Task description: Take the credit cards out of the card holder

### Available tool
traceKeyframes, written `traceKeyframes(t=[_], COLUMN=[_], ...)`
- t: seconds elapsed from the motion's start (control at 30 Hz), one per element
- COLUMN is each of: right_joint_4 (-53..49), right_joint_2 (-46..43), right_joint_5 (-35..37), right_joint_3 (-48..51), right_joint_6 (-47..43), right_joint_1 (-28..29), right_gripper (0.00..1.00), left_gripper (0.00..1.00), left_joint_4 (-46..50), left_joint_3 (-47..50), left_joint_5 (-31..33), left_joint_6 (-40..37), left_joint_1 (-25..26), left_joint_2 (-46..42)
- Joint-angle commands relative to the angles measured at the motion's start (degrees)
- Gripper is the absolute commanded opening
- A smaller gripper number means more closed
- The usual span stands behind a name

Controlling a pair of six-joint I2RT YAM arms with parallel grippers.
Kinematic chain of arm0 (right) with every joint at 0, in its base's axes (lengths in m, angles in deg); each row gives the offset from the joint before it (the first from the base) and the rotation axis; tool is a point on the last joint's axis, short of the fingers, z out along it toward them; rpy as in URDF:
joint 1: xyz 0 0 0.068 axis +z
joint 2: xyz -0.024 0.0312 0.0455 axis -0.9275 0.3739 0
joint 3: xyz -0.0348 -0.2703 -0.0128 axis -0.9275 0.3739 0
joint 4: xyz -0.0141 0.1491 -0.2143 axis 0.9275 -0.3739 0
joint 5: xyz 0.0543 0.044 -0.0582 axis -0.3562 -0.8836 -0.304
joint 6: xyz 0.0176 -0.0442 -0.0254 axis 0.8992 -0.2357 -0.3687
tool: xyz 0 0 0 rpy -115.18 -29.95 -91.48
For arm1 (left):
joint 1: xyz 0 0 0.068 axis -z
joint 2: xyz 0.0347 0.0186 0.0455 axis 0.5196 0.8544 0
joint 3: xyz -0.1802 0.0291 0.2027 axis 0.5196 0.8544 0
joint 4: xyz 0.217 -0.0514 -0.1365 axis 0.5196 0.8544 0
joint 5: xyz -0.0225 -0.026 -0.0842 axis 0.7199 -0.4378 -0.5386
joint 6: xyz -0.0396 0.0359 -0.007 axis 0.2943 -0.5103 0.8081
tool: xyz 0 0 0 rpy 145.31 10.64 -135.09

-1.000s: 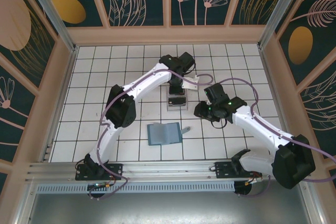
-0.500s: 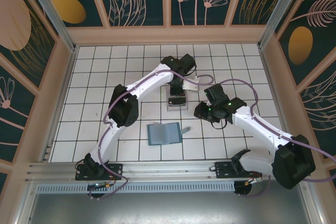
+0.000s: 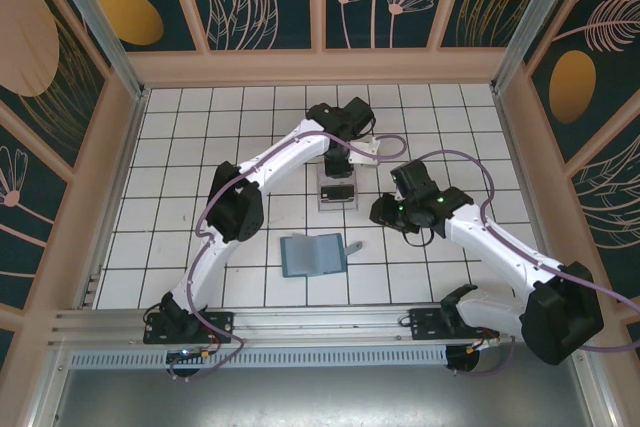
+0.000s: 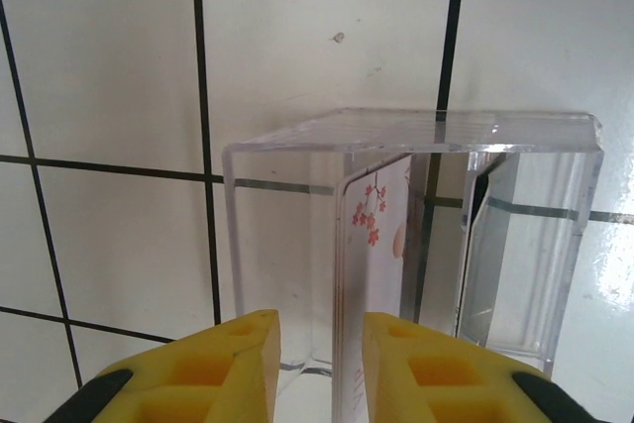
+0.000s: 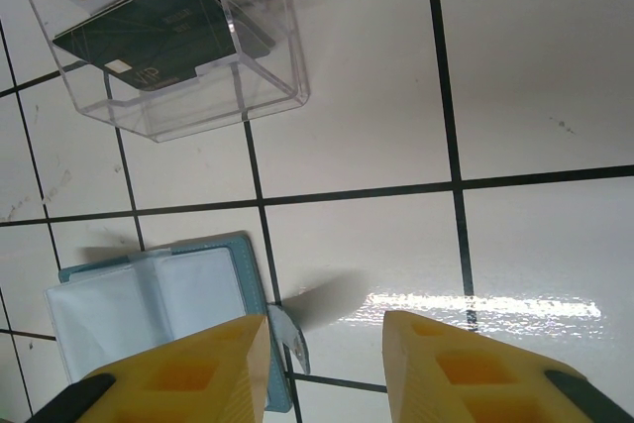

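— Checking overhead first: where's the card holder [image 3: 313, 255]?

— It lies open like a book, flat on the white tiles [image 3: 200, 147], toward the near edge, midway between the arms. Farther back, well apart from it, sits a clear box [image 3: 324, 198] with a dark card [image 3: 341, 191] inside. The left arm [image 3: 270, 162] reaches over the box; the right arm [image 3: 500, 247] bends in beside it.

— Left wrist?

— The left gripper [image 4: 319, 364] hangs over the box, jaws parted a little, clamping nothing. A pale card [image 4: 381, 235] with a red blossom print stands on edge in the box, its near edge running down into the gap. Does it touch one finger? Can't tell, too close to call. The dark card stands beside it, edge-on.

— Right wrist?

— The right gripper [image 5: 327, 364] hovers above the tiles, jaws parted, empty. The holder lies partly under one finger, with pale blue-grey pockets facing up and a small tab [image 5: 292, 339] poking out toward the gap. The box sits farther off with both cards inside, overlapping.
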Motion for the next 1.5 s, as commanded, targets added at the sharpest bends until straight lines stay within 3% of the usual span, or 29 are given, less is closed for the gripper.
traceKeyframes(t=[0.0,0.3,0.47,0.6,0.8,0.87,0.93,1.07,1.27,1.47], right_joint_4=[0.98,7.01,5.76,5.55,7.02,8.57,11.07,16.27,33.92,62.02], right_joint_2=[0.36,5.58,7.7,8.19,10.02,10.52,11.16,13.23,16.58,17.75], right_joint_5=[-1.25,-5.65,1.98,9.46,18.14,20.29,21.42,23.33,31.91,27.18], right_joint_3=[0.7,2.43,1.74,0.68,-0.66,-0.62,-0.75,-0.79,4.45,15.89], right_joint_6=[-0.58,-0.38,-2.0,-5.28,-11.31,-13.6,-15.81,-19.32,-25.13,-28.32], right_joint_1=[-0.3,0.54,0.48,-0.3,-7.43,-9.85,-13.01,-19.61,-26.07,-31.63], right_gripper=[0.36,0.38,0.4,0.54,0.75,0.94,0.99,0.99,0.98,0.98], left_gripper=[0.3,0.34,0.43,0.54,0.76,0.97,0.99,0.98,0.99,0.98], left_joint_4=[-1.6,-18.34,-34.27,-48.76,-59.47,-62.33,-65.0,-69.18,-82.85,-102.48], left_joint_3=[0.19,16.67,35.14,50.81,66.31,70.22,73.77,80.1,92.93,105.59], left_joint_5=[0.62,3.71,8.7,17.89,25.28,26.63,28.04,32.6,34.91,34.13], left_joint_6=[1.14,9.26,17.79,25.72,35.02,37.5,40.34,45.34,50.28,50.97], left_joint_1=[-0.05,-0.08,-0.74,-3.93,-10.87,-13.26,-16.05,-21.76,-30.86,-36.65], left_joint_2=[-3.72,-16.78,-28.25,-36.38,-45.41,-47.67,-49.63,-51.67,-55.71,-56.75])
